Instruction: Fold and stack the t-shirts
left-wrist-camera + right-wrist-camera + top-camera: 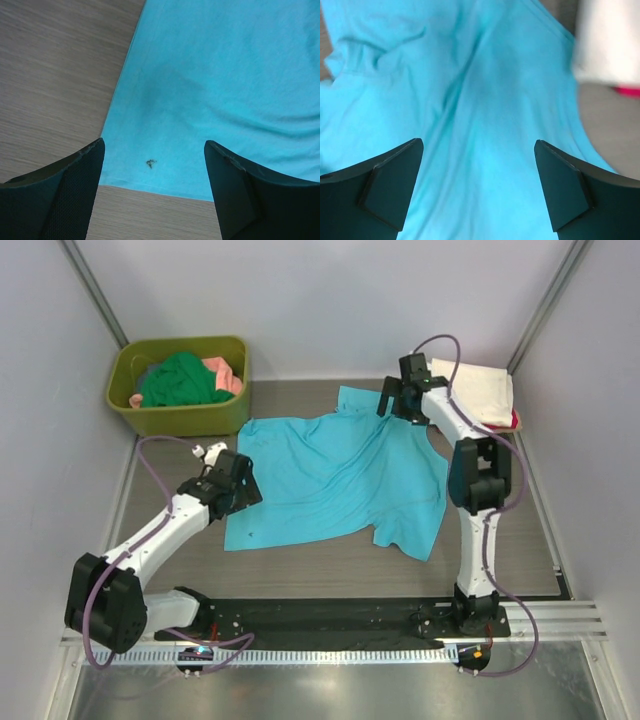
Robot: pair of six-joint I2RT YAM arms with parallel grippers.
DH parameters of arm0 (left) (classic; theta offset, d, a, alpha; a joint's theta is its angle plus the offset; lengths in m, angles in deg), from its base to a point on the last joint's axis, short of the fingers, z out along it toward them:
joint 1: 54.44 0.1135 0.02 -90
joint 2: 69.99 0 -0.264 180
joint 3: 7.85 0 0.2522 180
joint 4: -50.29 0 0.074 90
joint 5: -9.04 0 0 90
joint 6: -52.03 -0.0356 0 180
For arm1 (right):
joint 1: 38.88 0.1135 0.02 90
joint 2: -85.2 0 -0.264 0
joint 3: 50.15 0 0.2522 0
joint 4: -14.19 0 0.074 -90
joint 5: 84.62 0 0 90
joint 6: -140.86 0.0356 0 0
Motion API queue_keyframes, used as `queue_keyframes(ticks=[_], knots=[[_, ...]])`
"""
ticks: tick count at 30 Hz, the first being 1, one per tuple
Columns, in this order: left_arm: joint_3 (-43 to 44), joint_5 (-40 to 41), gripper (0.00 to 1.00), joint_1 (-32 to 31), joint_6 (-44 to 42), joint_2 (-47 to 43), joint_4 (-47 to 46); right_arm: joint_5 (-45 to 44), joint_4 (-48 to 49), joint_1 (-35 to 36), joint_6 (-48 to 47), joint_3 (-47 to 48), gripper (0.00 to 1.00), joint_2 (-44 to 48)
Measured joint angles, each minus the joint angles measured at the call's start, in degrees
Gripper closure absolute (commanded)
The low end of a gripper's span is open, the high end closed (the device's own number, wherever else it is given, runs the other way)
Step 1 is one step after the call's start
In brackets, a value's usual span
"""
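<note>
1. On the wooden table (300,570), the turquoise t-shirt (335,475) lay spread but rumpled, between both arms.
2. Left gripper (154,150) hovered over the shirt's left edge by a hem corner, jaws apart and empty; right gripper (479,145) hung wide open above the far side (holding nothing).
3. Risk: pinching wrinkled cloth could gather two layers, so the fold would skew.

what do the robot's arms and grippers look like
The left arm and right arm have white links with bulky black joints, and a thin purple cable loops along each. The left gripper and right gripper have two dark, wedge-shaped fingers; the left one's inner pad looks finely textured.
</note>
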Motion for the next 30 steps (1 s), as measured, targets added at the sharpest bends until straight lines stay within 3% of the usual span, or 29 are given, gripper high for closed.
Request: queue_keyframes(ticks=[3, 10, 15, 20, 25, 30], knots=[[-4.94, -1.18, 0.20, 0.00, 1.84, -0.74, -1.81, -4.26, 2.16, 0.07, 2.05, -13.51, 0.00, 14.47], [-12.83, -2.73, 0.21, 0.00, 4.44, -1.05, -4.52, -8.81, 12.96, 0.04, 15.52, -60.81, 0.00, 58.90], [-16.46, -4.11, 0.22, 0.00, 5.86, -1.88, -7.87, -4.48, 11.30, -0.04, 24.85, -83.65, 0.01, 73.94], [-17.73, -4.24, 0.22, 0.02, 6.82, -4.07, -9.31, -0.81, 5.62, 0.11, 31.69, -90.99, 0.01, 85.05], [-17.84, -4.42, 0.24, 0.00, 7.72, -5.68, -9.99, 2.16, 6.16, 0.79, 33.73, -92.13, 0.08, 85.13], [-18.86, -4.20, 0.23, 0.00, 9.14, -8.11, -9.51, 4.61, 7.98, 1.62, 34.88, -95.14, 0.10, 84.76]])
